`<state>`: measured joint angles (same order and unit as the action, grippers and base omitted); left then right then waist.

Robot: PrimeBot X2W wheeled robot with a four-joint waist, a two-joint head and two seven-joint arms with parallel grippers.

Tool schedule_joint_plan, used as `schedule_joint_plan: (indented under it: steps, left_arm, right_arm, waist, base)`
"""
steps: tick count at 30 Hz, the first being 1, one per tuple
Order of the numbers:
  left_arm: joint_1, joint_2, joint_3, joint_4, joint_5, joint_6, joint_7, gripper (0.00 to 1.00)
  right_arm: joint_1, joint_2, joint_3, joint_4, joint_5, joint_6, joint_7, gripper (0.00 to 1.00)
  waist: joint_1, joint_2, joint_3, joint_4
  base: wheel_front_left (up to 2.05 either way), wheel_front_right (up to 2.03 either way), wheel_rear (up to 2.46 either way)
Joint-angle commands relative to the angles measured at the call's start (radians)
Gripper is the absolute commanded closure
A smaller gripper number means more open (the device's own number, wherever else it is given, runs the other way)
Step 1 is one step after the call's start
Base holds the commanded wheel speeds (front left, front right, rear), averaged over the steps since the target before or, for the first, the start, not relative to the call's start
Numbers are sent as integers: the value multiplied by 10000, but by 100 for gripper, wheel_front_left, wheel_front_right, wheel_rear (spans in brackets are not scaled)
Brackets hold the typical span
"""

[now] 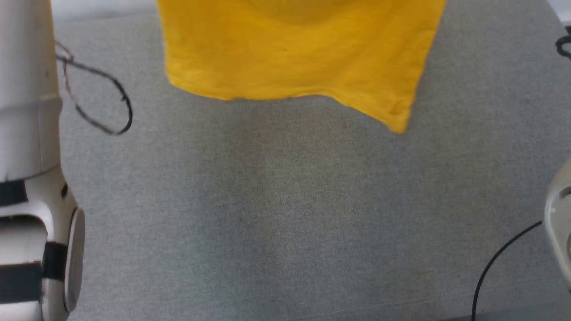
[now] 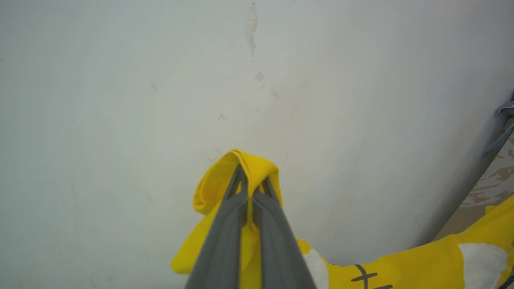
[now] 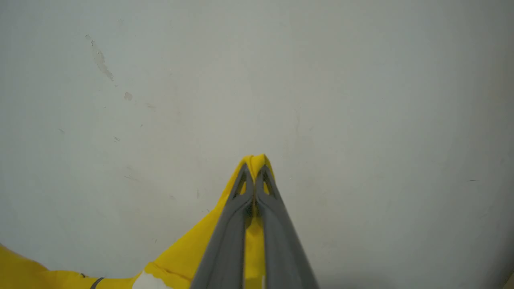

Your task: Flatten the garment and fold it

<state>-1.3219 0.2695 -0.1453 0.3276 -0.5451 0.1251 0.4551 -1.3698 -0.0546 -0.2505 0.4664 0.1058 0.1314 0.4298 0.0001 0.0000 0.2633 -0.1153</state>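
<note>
The garment (image 1: pixel 294 53) is a bright yellow T-shirt hanging in the air above the grey table (image 1: pixel 285 214); its lower hem sags toward the right in the head view. In the left wrist view my left gripper (image 2: pixel 251 180) is shut on a bunched fold of the garment (image 2: pixel 225 188), with white patches and black marks showing lower right. In the right wrist view my right gripper (image 3: pixel 253 170) is shut on another pinch of the garment (image 3: pixel 188 257). Both point at a pale wall.
A pale left forearm (image 1: pixel 26 178) stands along the left edge with a looping black cable (image 1: pixel 107 102) beside it. Part of the right arm (image 1: pixel 560 223) and a black cable (image 1: pixel 495 263) sit at the right edge. The wall (image 2: pixel 160 100) is close ahead.
</note>
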Motion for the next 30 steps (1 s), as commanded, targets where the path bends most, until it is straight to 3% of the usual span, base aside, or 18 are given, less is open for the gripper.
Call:
schedule_joint_plan:
  steps: [1, 8, 15, 22, 30]
  left_arm:
    - [-307, -100, -7, 94, 75, 68, -82, 100]
    - [-1373, -529, -51, 460, 143, 42, -965, 100]
    - [-2338, -672, 322, 881, 196, -28, -2678, 100]
    - [-3177, -655, 623, 1129, 184, -233, -4071, 100]
    - [-4151, -713, 919, 999, -33, -711, -5474, 100]
  right_arm:
    - [-258, 34, -36, 161, -96, -7, -130, 100]
    - [-1244, 40, 251, 1246, 38, -7, -924, 100]
    - [-2336, 42, 805, 2037, -248, -7, -2333, 100]
    - [-3133, 7, 789, 2073, -1631, -7, -3798, 100]
    - [-4062, -849, 1118, 1291, -3506, -7, -5440, 100]
  waist:
    - [-1, 0, 581, -68]
    - [-1, 0, 1779, -222]
    - [-1, 0, 2656, -435]
    - [-1, 0, 3303, -369]
    - [-1, 0, 4354, 101]
  base:
    - [0, 0, 0]
    - [0, 0, 0]
    - [0, 0, 0]
    - [0, 0, 0]
    - [0, 0, 0]
